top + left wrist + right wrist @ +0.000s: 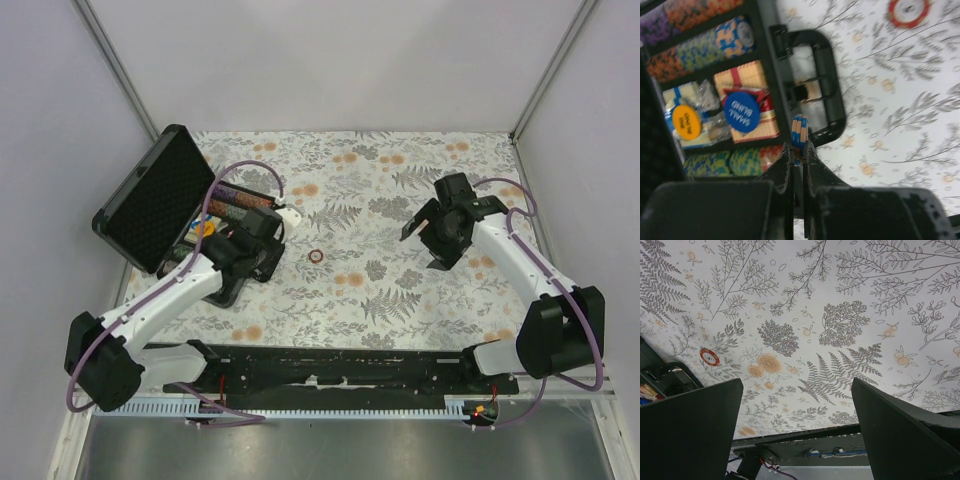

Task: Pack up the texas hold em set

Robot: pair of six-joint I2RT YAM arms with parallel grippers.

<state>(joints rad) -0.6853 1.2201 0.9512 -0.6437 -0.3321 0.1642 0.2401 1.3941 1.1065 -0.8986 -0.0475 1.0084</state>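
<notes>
- You're in a robot lab test cell.
- Plain pale panels (pixel 320 60) on metal posts (pixel 112 62) box in your table.
- A fern-print cloth (pixel 400 290) covers it, and a black mounting rail (pixel 340 365) lines its near edge.

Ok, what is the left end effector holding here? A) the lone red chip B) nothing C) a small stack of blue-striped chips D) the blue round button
C: the left end effector is closed on a small stack of blue-striped chips; the red chip lies loose on the cloth and the blue button sits in the case.
</notes>
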